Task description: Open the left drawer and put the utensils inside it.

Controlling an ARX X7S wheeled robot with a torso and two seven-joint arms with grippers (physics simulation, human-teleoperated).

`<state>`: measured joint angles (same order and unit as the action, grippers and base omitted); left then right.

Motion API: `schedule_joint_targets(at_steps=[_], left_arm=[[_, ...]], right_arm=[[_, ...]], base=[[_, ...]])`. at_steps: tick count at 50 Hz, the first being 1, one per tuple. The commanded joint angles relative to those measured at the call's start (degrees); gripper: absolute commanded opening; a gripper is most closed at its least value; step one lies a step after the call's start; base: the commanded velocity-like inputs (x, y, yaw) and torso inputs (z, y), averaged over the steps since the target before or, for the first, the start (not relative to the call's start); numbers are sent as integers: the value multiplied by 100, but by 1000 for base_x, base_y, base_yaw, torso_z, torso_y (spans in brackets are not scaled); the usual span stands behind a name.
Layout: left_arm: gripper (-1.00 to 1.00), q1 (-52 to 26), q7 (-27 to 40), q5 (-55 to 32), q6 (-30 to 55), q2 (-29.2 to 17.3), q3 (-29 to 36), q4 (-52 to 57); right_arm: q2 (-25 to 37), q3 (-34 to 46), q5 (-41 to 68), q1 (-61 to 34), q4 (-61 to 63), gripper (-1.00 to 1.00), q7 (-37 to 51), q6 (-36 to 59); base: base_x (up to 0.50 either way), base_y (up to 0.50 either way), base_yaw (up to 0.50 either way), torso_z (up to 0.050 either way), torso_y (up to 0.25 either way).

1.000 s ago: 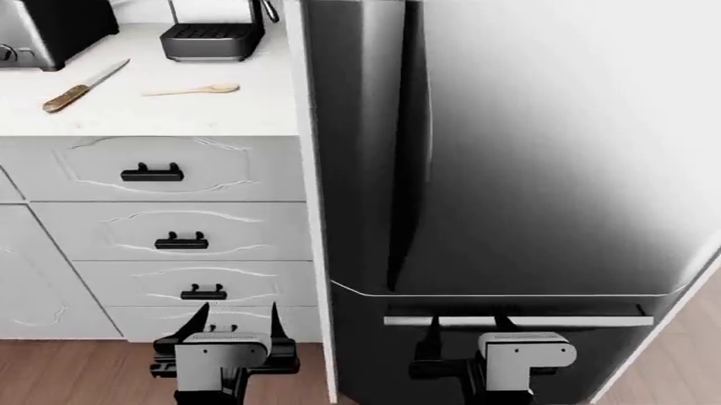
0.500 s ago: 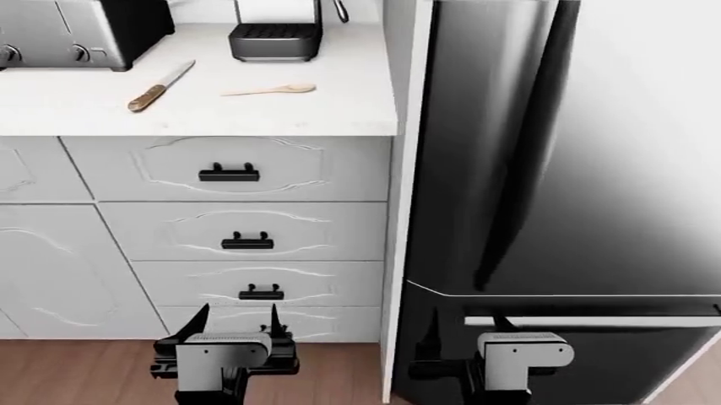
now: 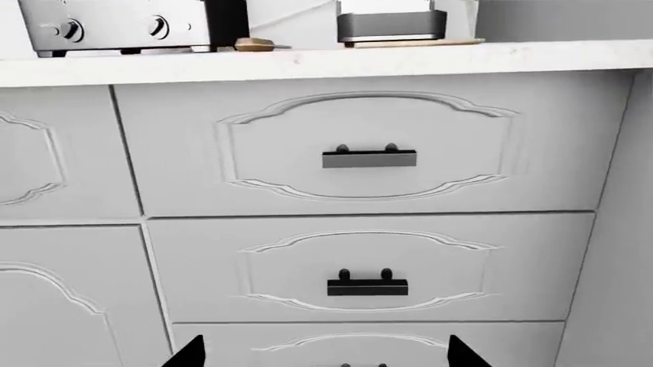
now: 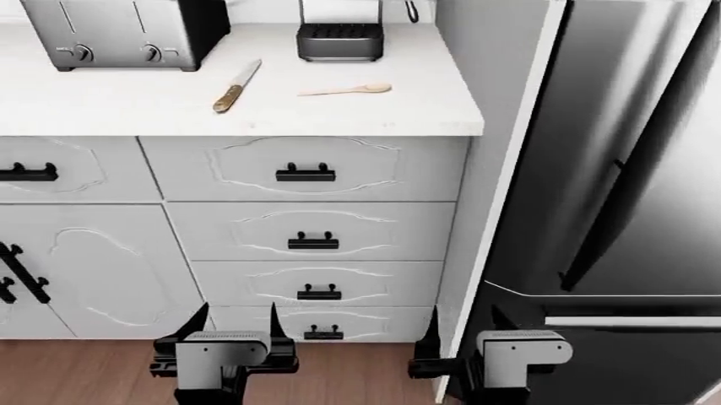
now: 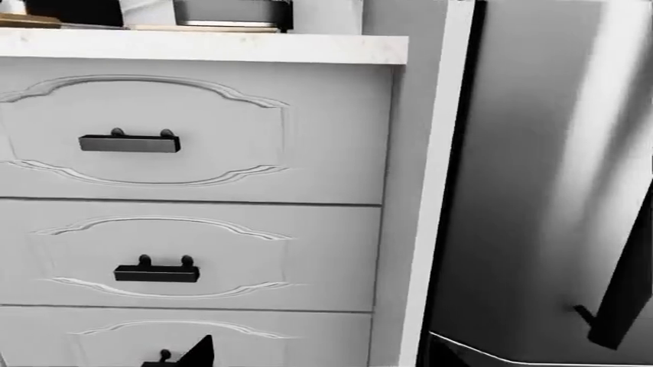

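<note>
The knife (image 4: 235,86), steel blade and brown handle, lies on the white counter with the pale wooden spoon (image 4: 344,89) to its right. Below them is a stack of shut white drawers; the drawer left of the top one (image 4: 304,173), with its black bar handle (image 3: 368,158), I take as the left drawer. My left gripper (image 4: 236,322) hangs open and empty, low in front of the bottom drawer, its fingertips (image 3: 189,353) far apart. My right gripper (image 4: 464,327) is open too, near the cabinet's right edge; both fingertips show in its wrist view.
A steel toaster (image 4: 124,32) and a black appliance base (image 4: 338,40) stand at the counter's back. A tall dark fridge (image 4: 631,169) fills the right. A cabinet door (image 4: 101,270) and the shut left drawer (image 4: 46,169) lie left of the stack. Wooden floor below.
The whole head view has shifted: counter, drawers and fridge slid rightward, bringing the toaster and left cabinet door into sight. Both grippers keep their pose and stay open.
</note>
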<state>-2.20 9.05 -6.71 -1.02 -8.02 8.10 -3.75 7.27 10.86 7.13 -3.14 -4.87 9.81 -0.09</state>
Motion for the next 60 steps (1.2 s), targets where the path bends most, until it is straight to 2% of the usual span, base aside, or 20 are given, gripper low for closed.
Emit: schedule_joint_targets(at_steps=[1,2,5,60], left_arm=[[100,-5,10,-100,179,-51,60,69],[100,17,-110,-282,66,-46,12,86],[100,-27,100,-106,225,-44,36,85],[100,-72,294,-203,222,-219,245,109]], right_arm=[[42,55,57,-19,-28,100,36,-13],[37,64,58,-16,-65,100,37,-42],[48,70,80,-19,-78,100,43,-51],[200,263,293,-91,-199,100,192,-121]], base=[[0,500,0,0,0],[0,500,0,0,0],[0,500,0,49,51],[0,500,0,50,1]])
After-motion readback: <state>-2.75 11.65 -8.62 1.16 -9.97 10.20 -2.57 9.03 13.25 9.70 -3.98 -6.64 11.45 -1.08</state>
